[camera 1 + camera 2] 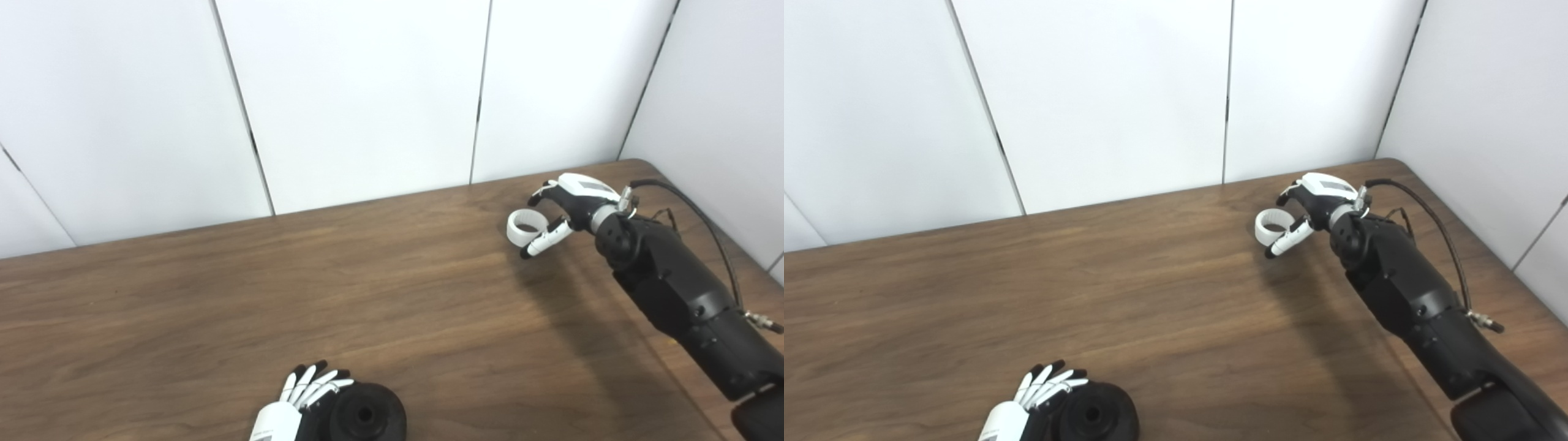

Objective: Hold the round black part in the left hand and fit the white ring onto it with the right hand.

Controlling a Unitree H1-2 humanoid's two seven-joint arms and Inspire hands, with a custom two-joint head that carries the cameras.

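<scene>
Left eye view: the left hand (pixel 300 401), cut off by the bottom edge, cups the round black part (pixel 366 415) on the wooden worktop (pixel 245 306); whether its grip is closed is unclear. Right eye view: the right hand (pixel 1304 208) is open around the white ring (pixel 1271 225) near the far corner, before white wall panels (pixel 1102 92).

Right arm (pixel 680 288): bulky matte-black segmented shell, thin black cable (pixel 704 220) looped alongside. Hands: right hand (pixel 566 208), left hand (pixel 300 401); white casings, white fingers, black tips.
</scene>
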